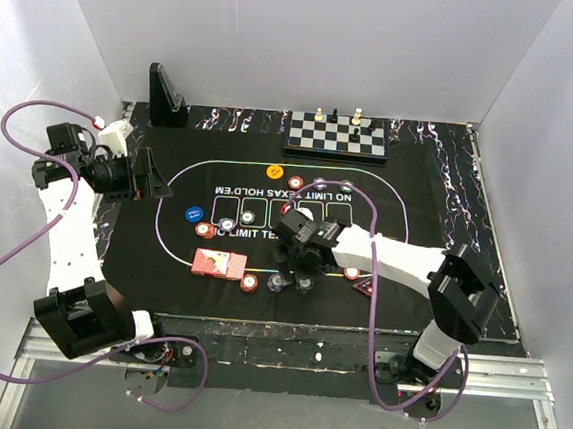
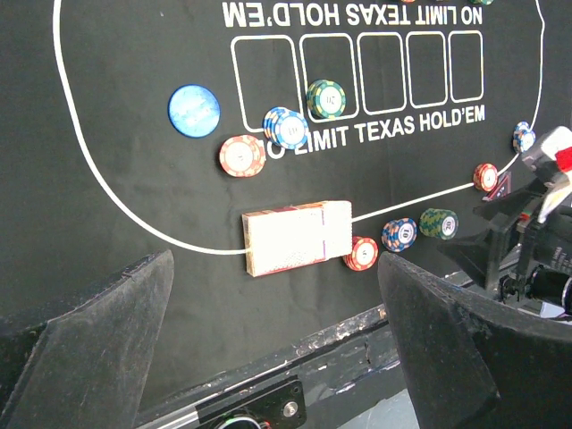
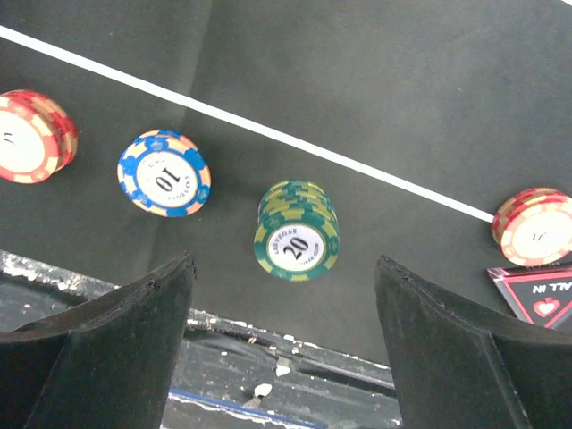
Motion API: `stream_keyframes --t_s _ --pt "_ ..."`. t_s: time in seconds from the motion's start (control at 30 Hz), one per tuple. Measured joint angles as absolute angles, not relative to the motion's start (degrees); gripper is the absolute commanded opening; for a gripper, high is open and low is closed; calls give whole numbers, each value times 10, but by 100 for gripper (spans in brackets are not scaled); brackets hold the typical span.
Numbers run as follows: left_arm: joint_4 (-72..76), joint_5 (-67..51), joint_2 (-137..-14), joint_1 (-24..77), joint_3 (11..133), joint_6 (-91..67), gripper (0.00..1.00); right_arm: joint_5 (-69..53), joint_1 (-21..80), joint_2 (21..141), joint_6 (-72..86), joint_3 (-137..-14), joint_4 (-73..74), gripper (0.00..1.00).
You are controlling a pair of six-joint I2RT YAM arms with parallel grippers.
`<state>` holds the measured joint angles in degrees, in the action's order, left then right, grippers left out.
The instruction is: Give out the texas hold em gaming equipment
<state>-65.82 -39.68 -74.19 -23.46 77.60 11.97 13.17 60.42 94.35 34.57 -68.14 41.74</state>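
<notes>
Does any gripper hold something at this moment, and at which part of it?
Nothing is held: the left gripper and the right gripper both stand open and empty.

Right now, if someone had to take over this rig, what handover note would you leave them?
Left claw: open, empty, at the mat's left side, facing the card deck.
Right claw: open, empty, poised over the green chip stack; no contact visible.
Near edge: blue stack and red stack on one side of the green, second red stack and triangular marker on the other. More chips by the printed boxes.
Done: chips spread in stacks. Left: deck whole, no cards dealt; green stack looks like the next pick.
</notes>
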Motion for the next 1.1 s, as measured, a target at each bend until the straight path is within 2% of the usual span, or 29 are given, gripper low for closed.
stream_keyframes --t_s 0.23,0.37,0.77,0.87,1.1 --pt "-660 -399 -742 -235 776 124 100 132 605 990 354 -673 391 81" --pt "-660 -399 -742 -235 776 124 100 136 605 997 361 -669 386 74" --pt "-659 -399 -742 -235 776 124 100 140 605 1003 375 -656 371 66" --pt "-659 -399 -742 -235 776 124 100 140 605 1007 376 -650 368 61" --pt "-659 -399 -742 -235 776 123 100 140 605 1009 376 -648 364 42"
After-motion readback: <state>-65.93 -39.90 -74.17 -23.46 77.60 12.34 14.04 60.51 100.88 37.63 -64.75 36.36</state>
